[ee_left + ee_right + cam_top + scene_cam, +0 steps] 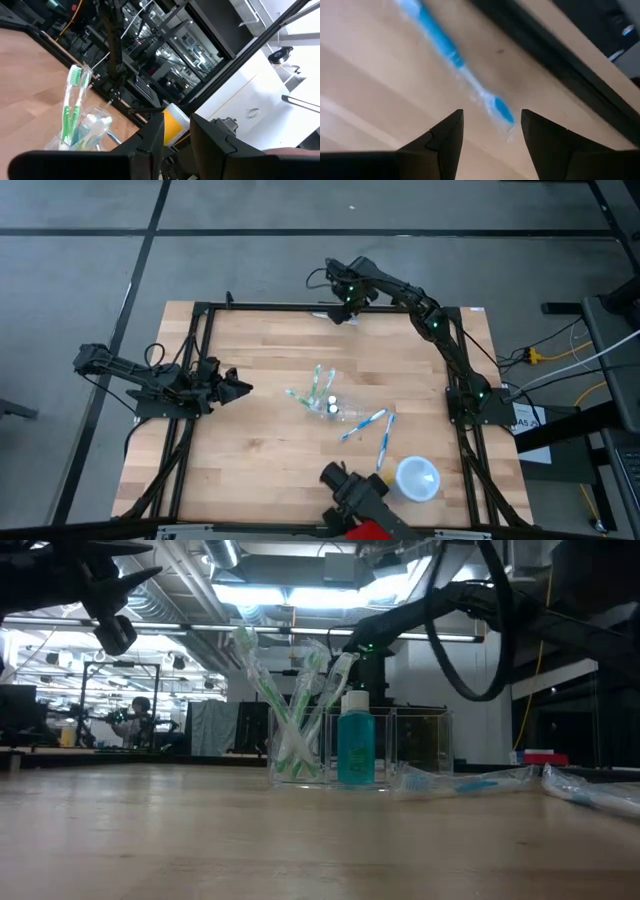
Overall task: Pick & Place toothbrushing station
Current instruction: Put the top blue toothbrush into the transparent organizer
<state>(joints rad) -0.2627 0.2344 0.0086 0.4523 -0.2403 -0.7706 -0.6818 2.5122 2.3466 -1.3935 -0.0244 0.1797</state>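
Right tool (490, 127) half open, empty, over blue toothbrush (451, 55); left tool (240, 388) part open, empty. Three blue toothbrushes on surface (250, 460).

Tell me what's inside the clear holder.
The clear holder holds green toothbrushes standing tilted in one compartment and a teal bottle beside them. Whether its remaining compartments hold anything small cannot be seen.

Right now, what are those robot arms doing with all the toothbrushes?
The right gripper hangs open over a wrapped blue toothbrush near the table's far edge. The left gripper waits open and empty at the left. The clear holder mid-table holds green toothbrushes and a teal bottle.
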